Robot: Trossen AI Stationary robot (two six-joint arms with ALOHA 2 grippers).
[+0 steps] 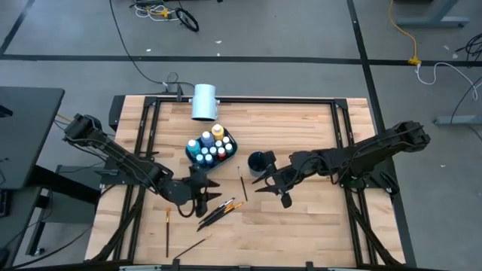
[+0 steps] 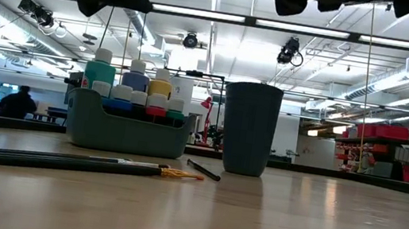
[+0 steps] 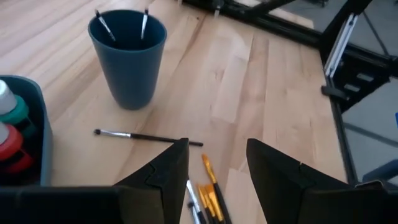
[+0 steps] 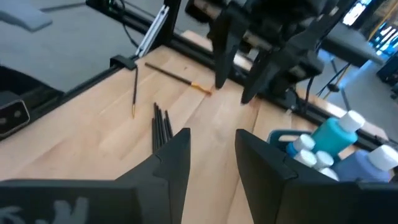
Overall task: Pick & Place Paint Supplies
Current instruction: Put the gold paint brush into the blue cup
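No lettering is readable on the paint bottles [image 1: 212, 145] in their dark tray [image 1: 190, 151]; both the left gripper [image 1: 202, 203] and right gripper [image 1: 265, 183] hover empty, fingers apart, above the loose dark-handled paintbrushes [image 1: 219, 211].

This is a large open robotics lab or workshop. The low view shows a high ceiling with exposed ducts [image 2: 9, 19], hanging spotlights [image 2: 290, 51] and long strip lights, plus red shelving [image 2: 380, 147] at the right edge and a person [image 2: 20, 101] seated far off at the left. From above, a butcher-block table [image 1: 301, 226] stands on grey concrete, with loose cables [image 1: 162, 10] (yellow and black ones) trailing across the floor at the top of the frame.
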